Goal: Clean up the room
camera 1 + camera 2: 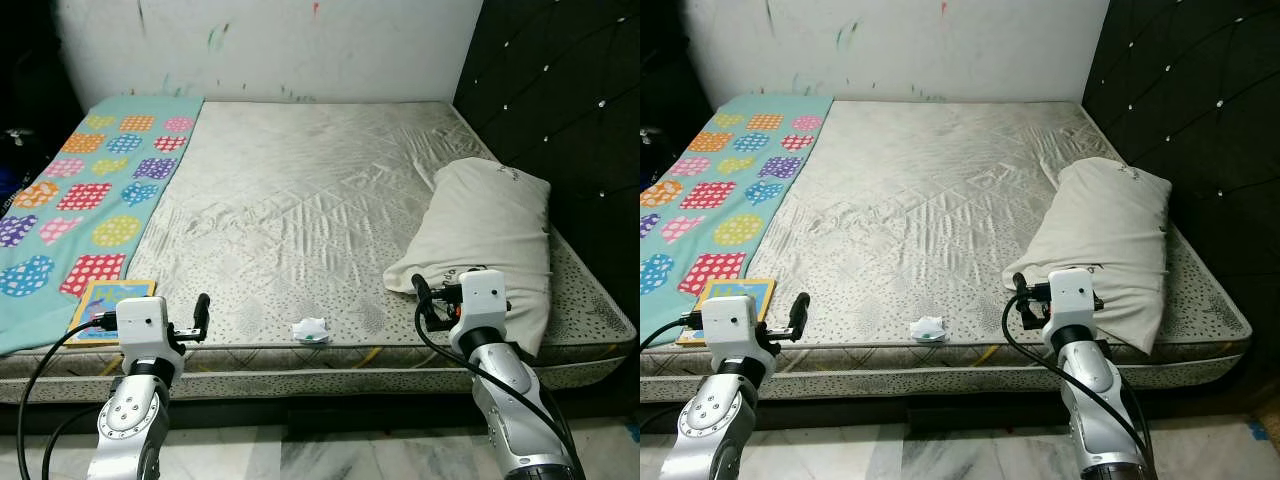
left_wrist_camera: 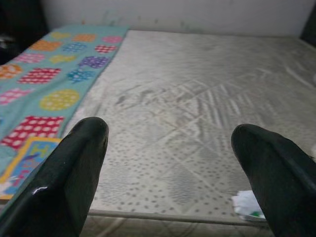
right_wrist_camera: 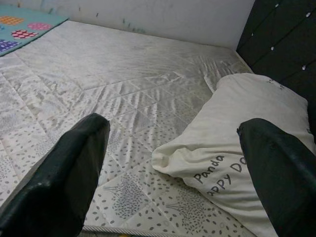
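A crumpled white wrapper (image 1: 312, 330) lies near the front edge of the grey mattress (image 1: 300, 190). A colourful picture book (image 1: 108, 305) rests on the front corner of a teal patchwork blanket (image 1: 90, 190) along the bed's left side. A cream pillow (image 1: 490, 240) lies askew at the right edge. My left gripper (image 2: 170, 131) hovers open at the bed's front edge, between the book and the wrapper (image 2: 249, 205). My right gripper (image 3: 173, 123) is open too, just in front of the pillow (image 3: 247, 148), and holds nothing.
A black padded headboard (image 1: 560, 90) runs along the bed's right side and a marked white wall (image 1: 300, 40) stands behind it. Pale tiled floor (image 1: 300, 450) shows below the mattress edge. Dark clutter (image 1: 15, 135) sits left of the bed.
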You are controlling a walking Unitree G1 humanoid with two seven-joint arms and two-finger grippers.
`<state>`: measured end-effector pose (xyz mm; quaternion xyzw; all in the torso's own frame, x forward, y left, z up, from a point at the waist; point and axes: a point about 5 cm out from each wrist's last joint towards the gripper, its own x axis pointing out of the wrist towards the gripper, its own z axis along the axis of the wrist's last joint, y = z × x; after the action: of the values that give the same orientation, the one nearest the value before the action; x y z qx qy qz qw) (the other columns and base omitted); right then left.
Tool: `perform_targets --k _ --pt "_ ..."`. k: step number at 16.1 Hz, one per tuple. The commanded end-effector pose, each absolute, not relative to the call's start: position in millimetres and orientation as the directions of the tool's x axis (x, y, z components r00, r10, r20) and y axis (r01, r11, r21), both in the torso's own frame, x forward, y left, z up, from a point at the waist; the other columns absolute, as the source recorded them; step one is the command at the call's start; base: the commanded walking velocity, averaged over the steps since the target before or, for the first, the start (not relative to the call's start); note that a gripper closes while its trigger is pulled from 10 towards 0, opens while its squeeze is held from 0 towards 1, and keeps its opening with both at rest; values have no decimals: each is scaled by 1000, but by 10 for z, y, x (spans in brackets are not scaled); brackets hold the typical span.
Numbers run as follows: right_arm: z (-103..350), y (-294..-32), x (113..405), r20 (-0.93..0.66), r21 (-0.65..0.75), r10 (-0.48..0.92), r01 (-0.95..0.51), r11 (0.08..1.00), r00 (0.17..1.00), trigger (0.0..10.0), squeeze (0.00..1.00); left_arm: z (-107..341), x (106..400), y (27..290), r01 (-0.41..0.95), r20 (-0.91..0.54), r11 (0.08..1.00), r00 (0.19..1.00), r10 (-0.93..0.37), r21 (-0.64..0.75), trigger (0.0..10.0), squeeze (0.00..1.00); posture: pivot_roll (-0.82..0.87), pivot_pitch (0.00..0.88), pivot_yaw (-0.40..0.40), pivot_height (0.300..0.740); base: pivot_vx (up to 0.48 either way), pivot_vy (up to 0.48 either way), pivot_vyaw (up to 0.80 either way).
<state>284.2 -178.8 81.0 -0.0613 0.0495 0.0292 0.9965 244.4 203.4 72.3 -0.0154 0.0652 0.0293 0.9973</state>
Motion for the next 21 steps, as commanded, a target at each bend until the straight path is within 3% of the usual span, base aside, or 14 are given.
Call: perform_targets --k 1,21 --pt "851 -1825 2874 -96 -119 44 -55 991 994 10000 0 785 2476 1957 -16 -106 999 994 12 -40 10000 0 -41 0 -29 740 277 0 0" --pt "804 -1825 2865 -119 -98 28 -40 994 993 10000 0 764 2450 1906 12 -118 998 993 -19 -63 10000 0 -40 0 -36 740 79 0 -53"
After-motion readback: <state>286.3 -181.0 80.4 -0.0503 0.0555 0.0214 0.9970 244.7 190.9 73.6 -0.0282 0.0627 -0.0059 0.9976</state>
